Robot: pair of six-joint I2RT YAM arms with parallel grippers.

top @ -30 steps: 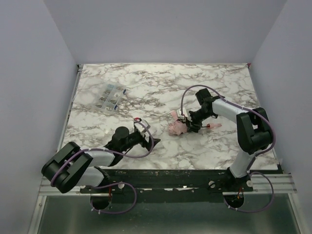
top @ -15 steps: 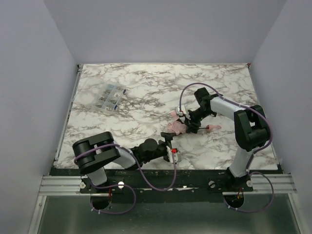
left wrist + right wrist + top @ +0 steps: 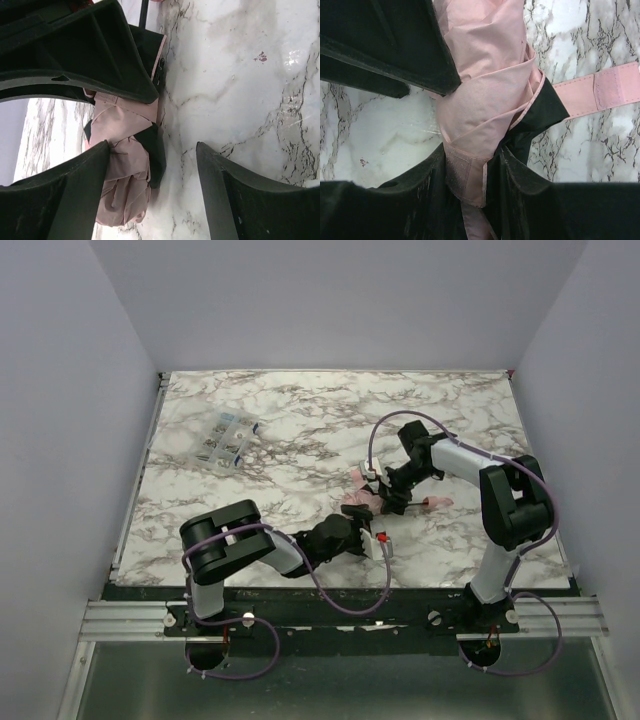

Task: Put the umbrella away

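Our right pincer (image 3: pixel 387 494) is clamped across the folded canopy of the pink umbrella (image 3: pixel 357 502), which lies on the marble table (image 3: pixel 300 405) a little right of the middle and nearer the near edge than the far one. From the right wrist we see pink fabric bunched between the jaws, with the black band (image 3: pixel 540 112) and the loose pink strap (image 3: pixel 600 90) spilling onto the table beside it. We judge that this hold pins the bundle so it cannot roll or unfurl. Our left pincer (image 3: pixel 360 528) sits low by the near edge with its jaws apart, holding nothing, and the canopy's end is just beside one finger (image 3: pixel 75 200). We read this as the set-up for wrapping the strap around the canopy; it is not yet fastened. The handle (image 3: pixel 438 501) points toward the right edge.
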